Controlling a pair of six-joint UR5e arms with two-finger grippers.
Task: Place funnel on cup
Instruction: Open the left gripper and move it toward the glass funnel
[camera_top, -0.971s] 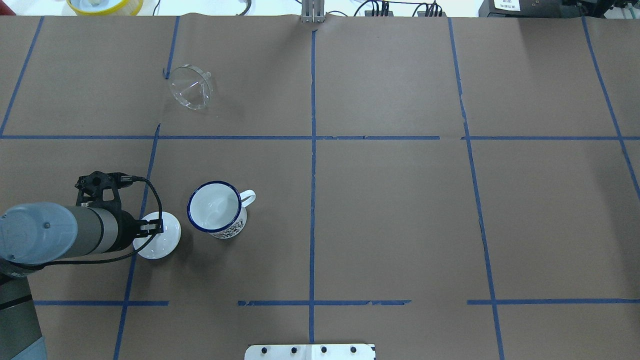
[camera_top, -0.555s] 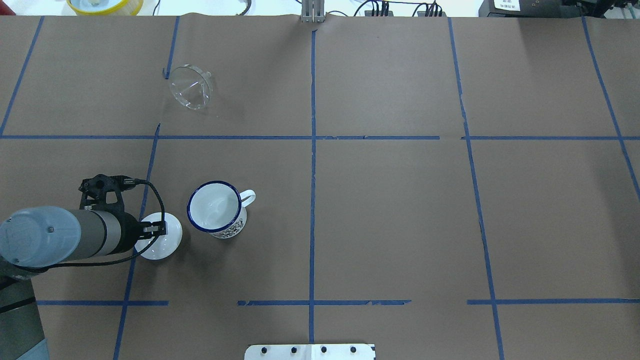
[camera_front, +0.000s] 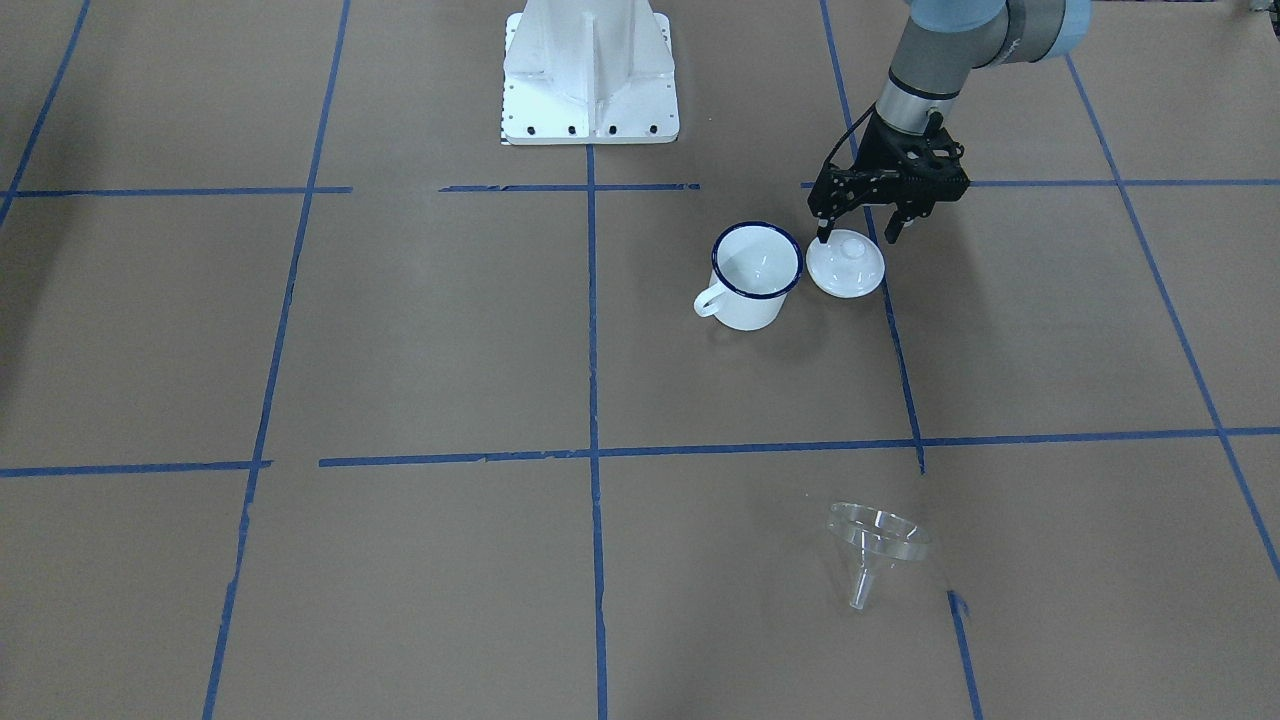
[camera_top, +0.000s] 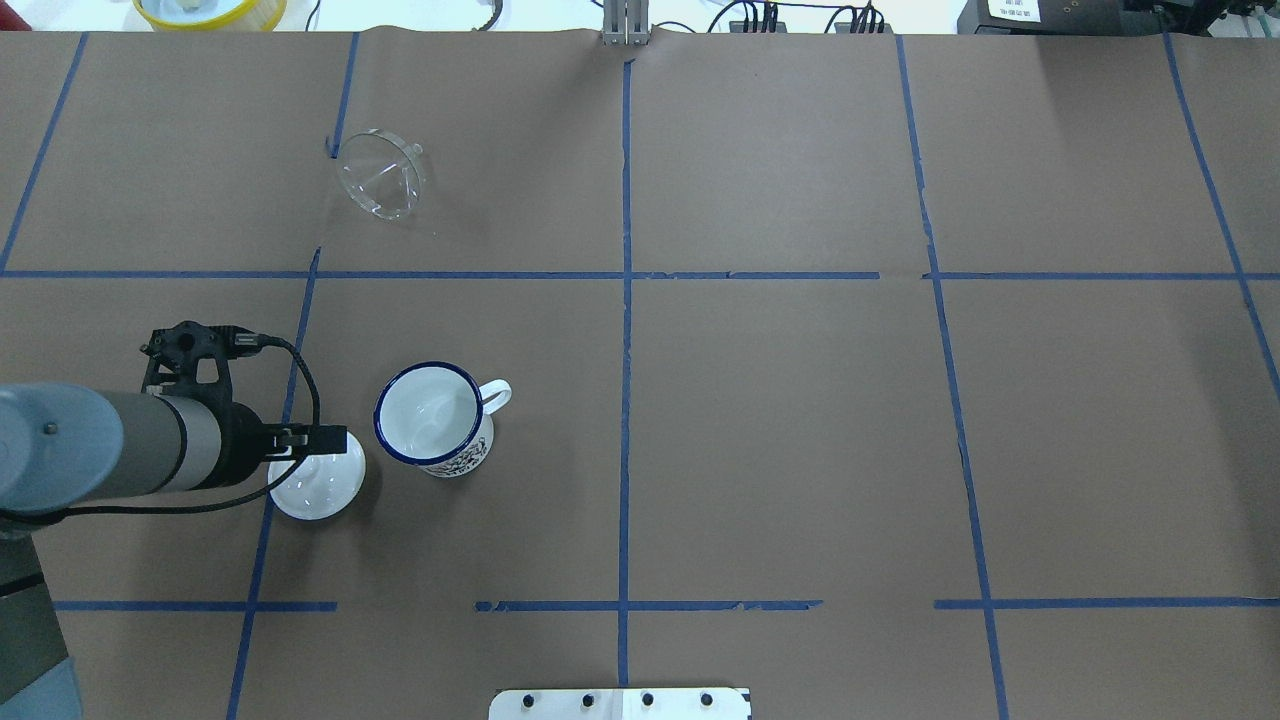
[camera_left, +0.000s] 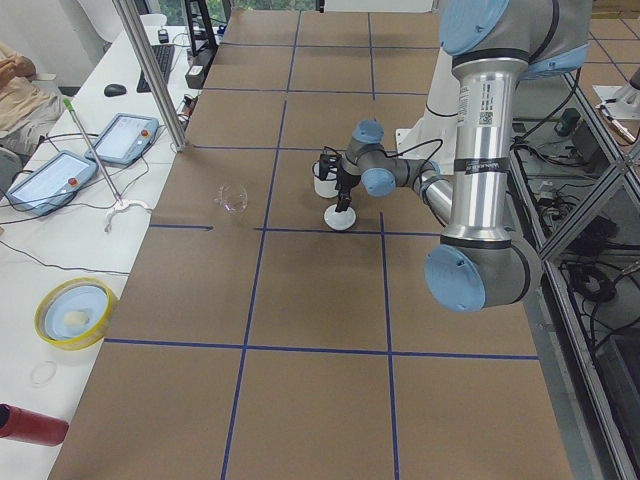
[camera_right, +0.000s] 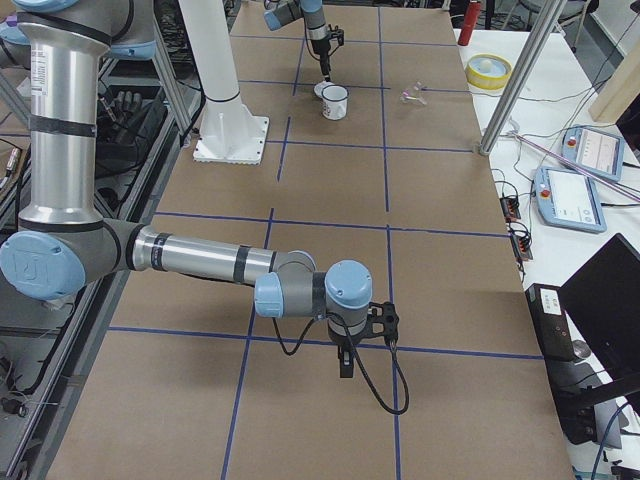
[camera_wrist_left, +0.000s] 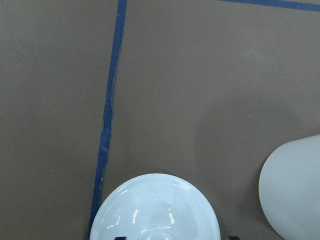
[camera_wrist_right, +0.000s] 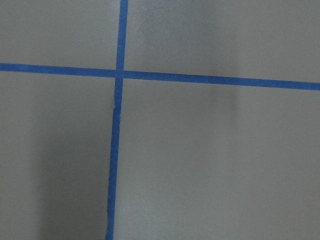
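The clear funnel (camera_top: 380, 175) lies on its side at the far left of the table, well away from both arms; it also shows in the front view (camera_front: 872, 545). The white cup (camera_top: 430, 415) with the dark blue rim stands upright and empty (camera_front: 755, 275). My left gripper (camera_front: 857, 236) is open and empty, and it hovers just above a round white knobbed lid (camera_front: 845, 266), next to the cup. In the overhead view it sits over the lid's far edge. My right gripper (camera_right: 346, 358) shows only in the right side view, far from the cup; it is empty, but I cannot tell whether it is open or closed.
The lid (camera_top: 318, 482) lies flat on the brown paper just left of the cup and fills the bottom of the left wrist view (camera_wrist_left: 155, 207). Blue tape lines cross the table. The robot's white base plate (camera_front: 590, 70) is at the near edge.
My left gripper has lifted off the white lid and drawn slightly back. The lid stays on the table beside the cup. Cup and funnel have not moved.
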